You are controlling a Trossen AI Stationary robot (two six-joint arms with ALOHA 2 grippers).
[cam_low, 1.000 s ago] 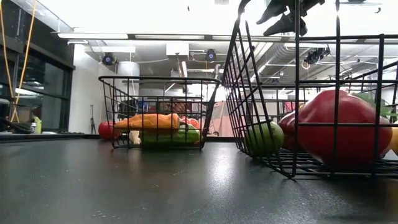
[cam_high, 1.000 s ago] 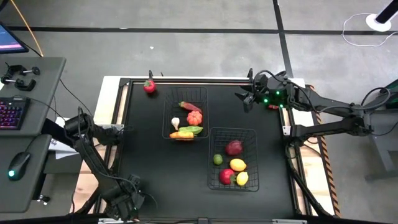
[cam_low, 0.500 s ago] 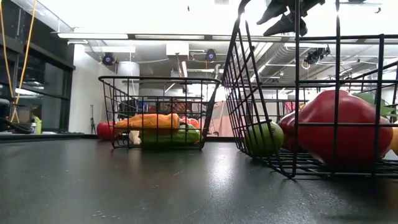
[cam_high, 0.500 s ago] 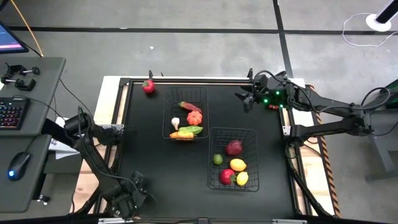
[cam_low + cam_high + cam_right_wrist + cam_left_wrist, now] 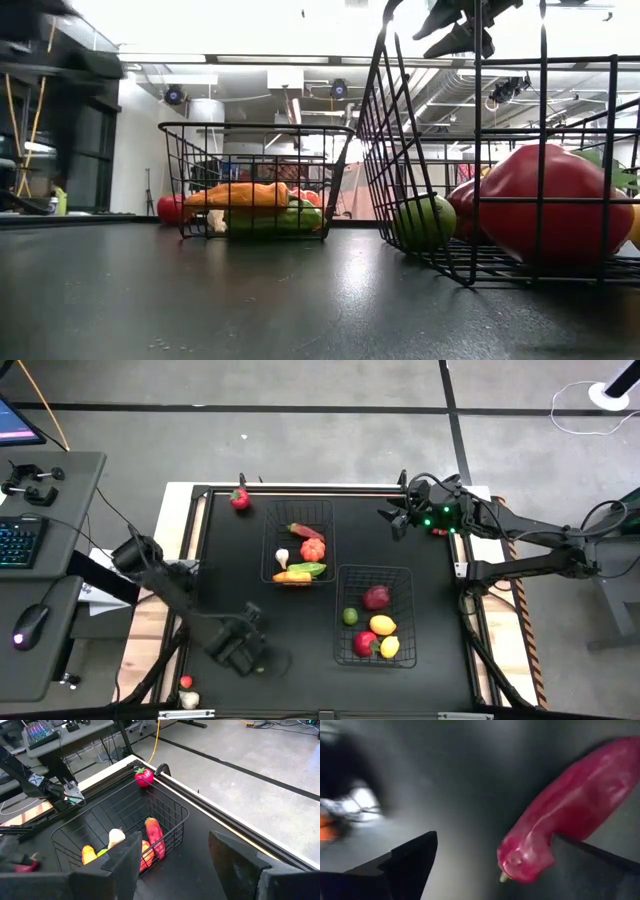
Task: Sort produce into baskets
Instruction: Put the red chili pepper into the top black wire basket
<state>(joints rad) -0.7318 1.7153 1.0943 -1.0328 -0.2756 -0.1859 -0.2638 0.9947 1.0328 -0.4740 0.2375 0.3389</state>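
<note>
1. Left gripper. Locate the left gripper (image 5: pixel 243 650) above the near-left part of the black table (image 5: pixel 230 580), well apart from both baskets. In the left wrist view a glossy red pepper (image 5: pixel 560 815) sits close in front of this gripper, over the dark tabletop. You cannot tell from any view whether the pepper is gripped or only lies beside the gripper.

2. Right gripper. Locate the right gripper (image 5: pixel 396 522) raised over the far-right part of the table, beside the far basket. It is released: its two fingers stand apart and nothing lies between them.

3. Far basket. The far wire basket (image 5: pixel 270 540) stands near the middle of the table. It contains:
- a long red chili (image 5: pixel 303 531);
- a tomato (image 5: pixel 313 548);
- a white garlic bulb (image 5: pixel 282 557);
- a green piece (image 5: pixel 313 569);
- an orange carrot (image 5: pixel 288 576).

4. Near basket. The near wire basket (image 5: pixel 342 595) stands just beside the far basket's near-right corner. It contains:
- a dark red round piece (image 5: pixel 376 597);
- a lime (image 5: pixel 350 616);
- a lemon (image 5: pixel 382 625);
- a red apple (image 5: pixel 364 643);
- a second small yellow piece (image 5: pixel 390 648).

5. Loose produce. A strawberry (image 5: pixel 240 498) rests at the far-left edge of the table, outside both baskets. A small red piece (image 5: pixel 185 682) and a white piece (image 5: pixel 190 700) lie off the table by its near-left corner.
</note>
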